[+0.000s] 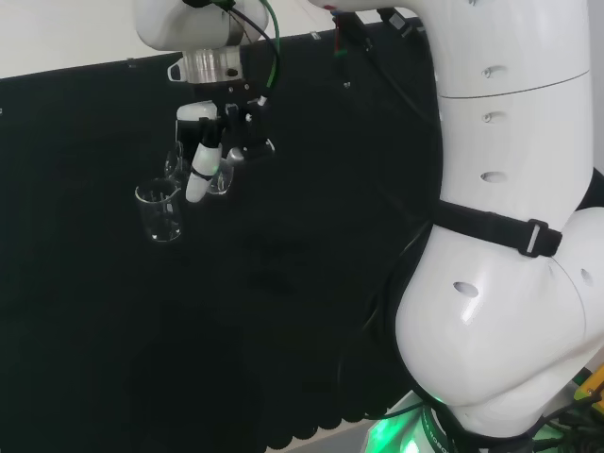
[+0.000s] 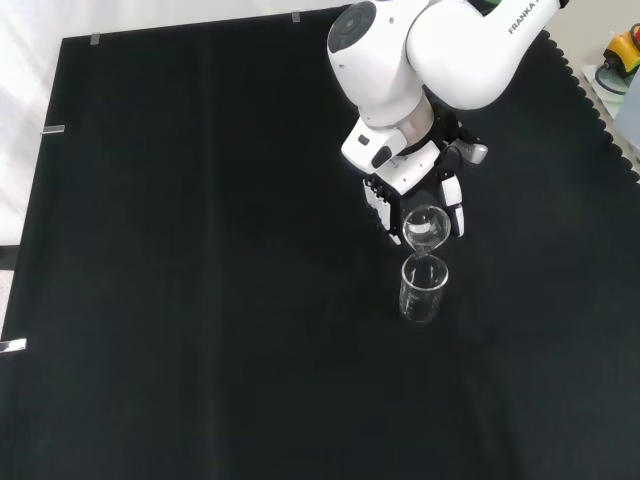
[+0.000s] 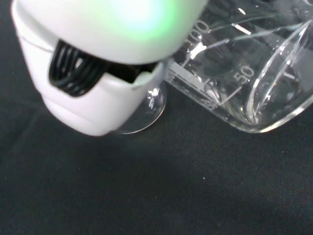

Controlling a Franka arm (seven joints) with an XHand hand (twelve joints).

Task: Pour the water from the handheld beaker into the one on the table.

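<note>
The hand (image 2: 420,190), fingers curled round the tilted handheld beaker (image 2: 426,228), hangs right of centre in the front view, its lip just above the upright beaker on the counter (image 2: 423,288). Best tip slowly, spout kept over that rim.

Tilted beaker (image 2: 427,228) above table beaker (image 2: 423,289)

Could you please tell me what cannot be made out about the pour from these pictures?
- Any stream or water level in the held beaker: clear glass, too small in the front view.
- Contents of the table beaker: not discernible.
- The hand: its grip is partly hidden in the head view.
</note>
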